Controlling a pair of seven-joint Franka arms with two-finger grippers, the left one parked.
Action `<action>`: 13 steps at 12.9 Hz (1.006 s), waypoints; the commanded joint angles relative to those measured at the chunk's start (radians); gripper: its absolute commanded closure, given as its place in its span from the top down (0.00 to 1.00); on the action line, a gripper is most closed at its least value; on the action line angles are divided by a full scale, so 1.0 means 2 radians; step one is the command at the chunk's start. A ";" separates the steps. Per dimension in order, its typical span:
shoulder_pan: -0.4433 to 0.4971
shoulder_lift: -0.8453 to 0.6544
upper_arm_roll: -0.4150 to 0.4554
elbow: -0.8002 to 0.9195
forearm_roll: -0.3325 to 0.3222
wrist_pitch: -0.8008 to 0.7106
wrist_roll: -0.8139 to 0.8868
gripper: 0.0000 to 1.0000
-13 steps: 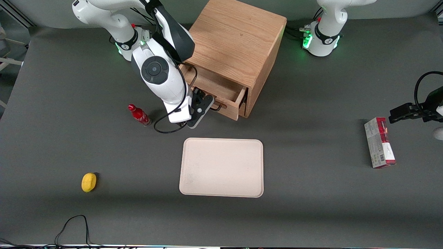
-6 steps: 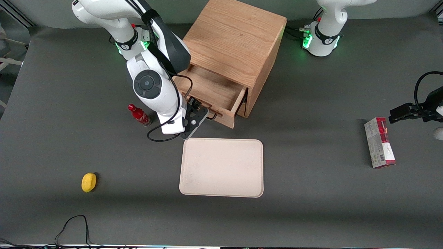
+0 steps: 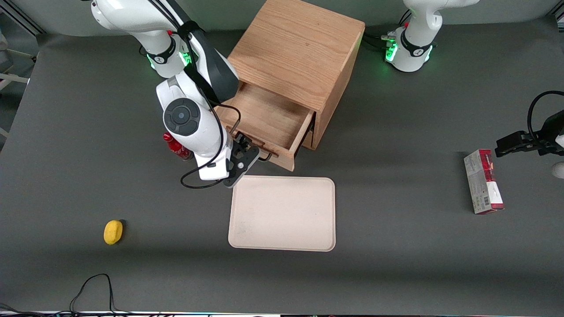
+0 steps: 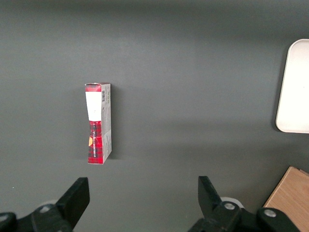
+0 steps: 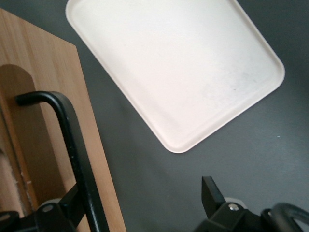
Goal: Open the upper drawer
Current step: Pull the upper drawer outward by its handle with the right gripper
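Working right arm (image 3: 194,119): glossy white rounded shells joined by a black segment, with a dark grey round cap bearing a small centre mark on one joint, a green-lit ring at the base and a small red dot above it. A thin black cable loops loosely from the wrist. The gripper (image 3: 246,152), at the drawer front, is matt black and angular, with pale screw heads.
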 commanded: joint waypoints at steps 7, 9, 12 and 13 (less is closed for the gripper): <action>-0.034 0.040 0.001 0.069 -0.012 -0.030 -0.009 1.00; -0.036 0.046 0.001 0.076 -0.016 -0.030 -0.009 1.00; -0.038 0.053 0.001 0.080 -0.021 -0.030 -0.010 1.00; -0.045 0.056 0.002 0.083 -0.020 -0.030 -0.010 1.00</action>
